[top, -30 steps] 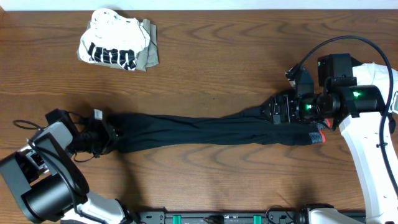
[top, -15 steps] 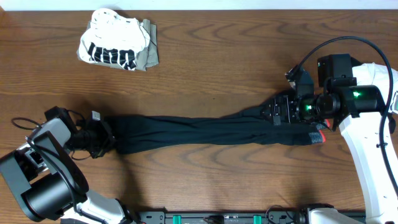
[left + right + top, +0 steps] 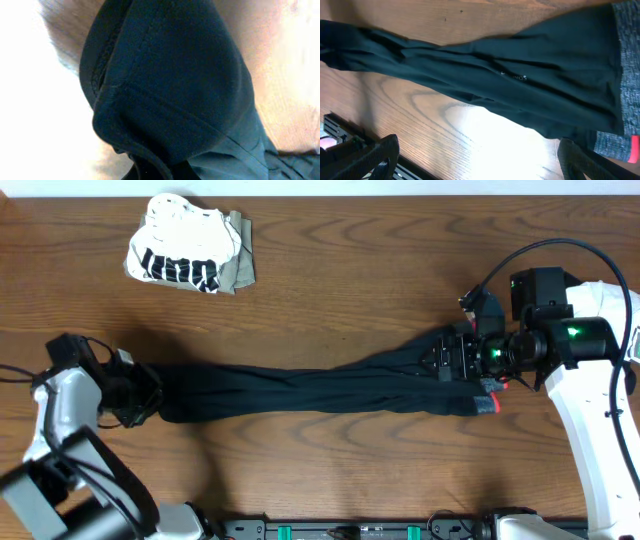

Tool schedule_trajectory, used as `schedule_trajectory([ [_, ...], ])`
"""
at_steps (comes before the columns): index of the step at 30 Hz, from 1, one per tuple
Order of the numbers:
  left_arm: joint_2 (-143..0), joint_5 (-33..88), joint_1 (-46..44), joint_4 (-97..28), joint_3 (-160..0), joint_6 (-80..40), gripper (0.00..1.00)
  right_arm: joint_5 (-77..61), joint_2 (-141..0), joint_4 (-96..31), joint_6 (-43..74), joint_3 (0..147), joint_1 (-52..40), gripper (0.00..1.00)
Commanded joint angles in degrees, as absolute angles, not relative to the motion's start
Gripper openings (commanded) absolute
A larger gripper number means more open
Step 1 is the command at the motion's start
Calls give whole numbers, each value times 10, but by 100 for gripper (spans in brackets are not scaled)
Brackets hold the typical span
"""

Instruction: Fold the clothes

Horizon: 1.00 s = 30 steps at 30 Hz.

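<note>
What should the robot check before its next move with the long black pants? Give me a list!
1. The left gripper is shut on the leg end of the black trousers: ok.
2. The right gripper has hold of the waistband: not ok; it is open, with the waistband end beneath it.
3. The trousers lie stretched out long across the table: ok.
4. Both legs are caught in the left grip: cannot tell; dark cloth fills the left wrist view.
5. The white printed top lies well apart from the trousers, out of the way: ok.
</note>
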<state>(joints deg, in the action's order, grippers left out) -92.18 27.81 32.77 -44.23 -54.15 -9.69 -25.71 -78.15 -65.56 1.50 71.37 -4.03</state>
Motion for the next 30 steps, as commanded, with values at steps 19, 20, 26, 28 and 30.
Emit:
schedule_trajectory([
  [19, -848, 261, 104, -475, -555, -170, 6, -257, -781, -668, 57, 698, -46, 99],
  [20, -848, 260, 93, -475, -555, -178, 6, -257, -781, -668, 57, 697, -46, 99],
  [26, -848, 260, 36, -471, -555, -181, 6, -257, -781, -668, 58, 695, -46, 99],
  [28, -849, 258, 25, -471, -555, -181, 6, -257, -781, -669, 58, 695, -46, 99],
  [30, -850, 258, 17, -471, -555, -181, 6, -257, -781, -669, 58, 695, -46, 99],
])
